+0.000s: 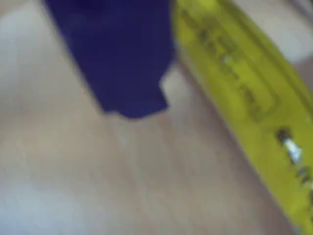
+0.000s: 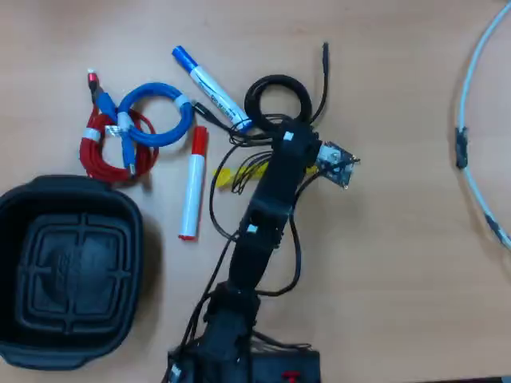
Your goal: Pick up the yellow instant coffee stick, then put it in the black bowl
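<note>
From above, the black arm (image 2: 267, 207) reaches up the wooden table (image 2: 399, 263) from its base at the bottom edge, and its head sits right over the yellow instant coffee stick (image 2: 226, 177). Only a short yellow end of the stick pokes out to the left of the arm, just right of the white marker with the red cap (image 2: 192, 183).

In the wrist view the stick (image 1: 244, 93) fills the right side as a blurred yellow band running diagonally, with dark print along it, and a blue jaw of the gripper (image 1: 166, 98) hangs down right beside it, its edge touching or nearly touching the sachet. I can see only that one jaw, so I cannot tell whether the gripper is spread or closed on the stick.

The black bowl (image 2: 16, 239) sits well to the left of the marker, at the lower left. Above the marker lie a blue cable coil (image 2: 160, 116) and a red one (image 2: 100, 148), a blue-capped marker (image 2: 209, 88) and a coiled black cable (image 2: 278, 97).
</note>
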`<action>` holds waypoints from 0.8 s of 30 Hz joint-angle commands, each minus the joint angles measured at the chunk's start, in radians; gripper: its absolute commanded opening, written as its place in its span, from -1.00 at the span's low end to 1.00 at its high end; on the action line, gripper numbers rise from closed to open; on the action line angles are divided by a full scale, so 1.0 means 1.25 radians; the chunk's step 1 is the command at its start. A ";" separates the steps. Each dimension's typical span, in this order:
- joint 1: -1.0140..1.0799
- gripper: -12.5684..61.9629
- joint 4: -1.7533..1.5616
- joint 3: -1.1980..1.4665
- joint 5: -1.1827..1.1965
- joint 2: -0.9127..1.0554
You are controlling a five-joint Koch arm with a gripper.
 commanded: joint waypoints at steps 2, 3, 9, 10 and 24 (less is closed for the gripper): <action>0.004 0.86 -0.015 0.071 0.012 0.015; 0.004 0.86 -0.032 0.090 0.021 0.034; 0.000 0.86 -0.087 0.164 0.027 0.133; -0.001 0.86 -0.090 0.166 0.027 0.135; -0.042 0.86 -0.128 0.086 -0.023 0.129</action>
